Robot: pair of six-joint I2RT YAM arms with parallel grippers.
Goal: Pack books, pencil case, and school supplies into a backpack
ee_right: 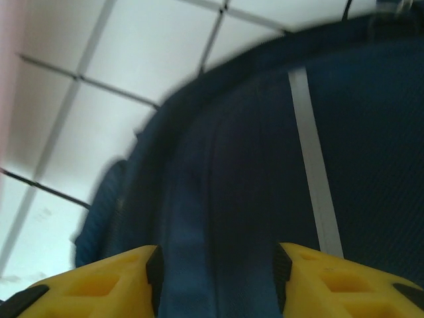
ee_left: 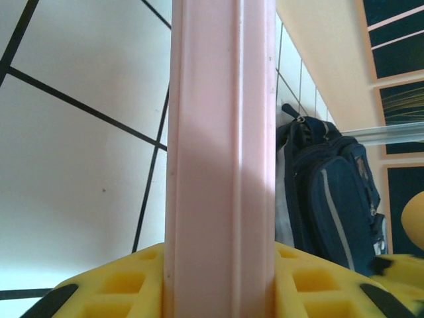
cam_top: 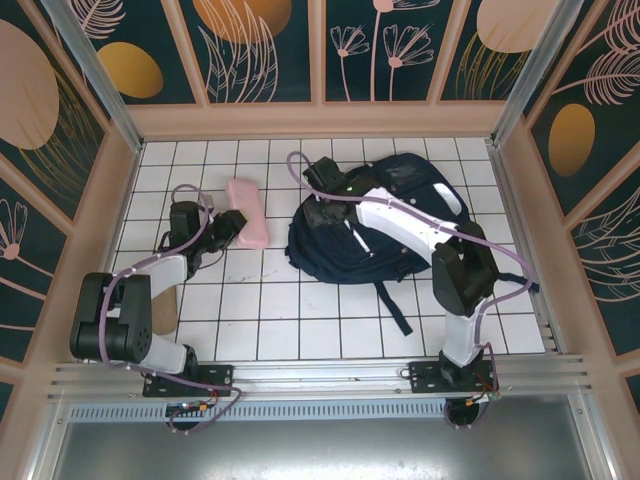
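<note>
At frame left the left claw (ee_left: 218, 291) clenches the pink pencil case (ee_left: 218, 132) (ready for lifting); the right claw (ee_right: 215, 278), jaws apart and released, straddles a seam of the backpack (ee_right: 265, 165), likely seeking its opening.

Pale-pink pencil case (cam_top: 246, 226), navy backpack (cam_top: 335, 250) with white stripes, white gridded table (cam_top: 300, 320).
</note>
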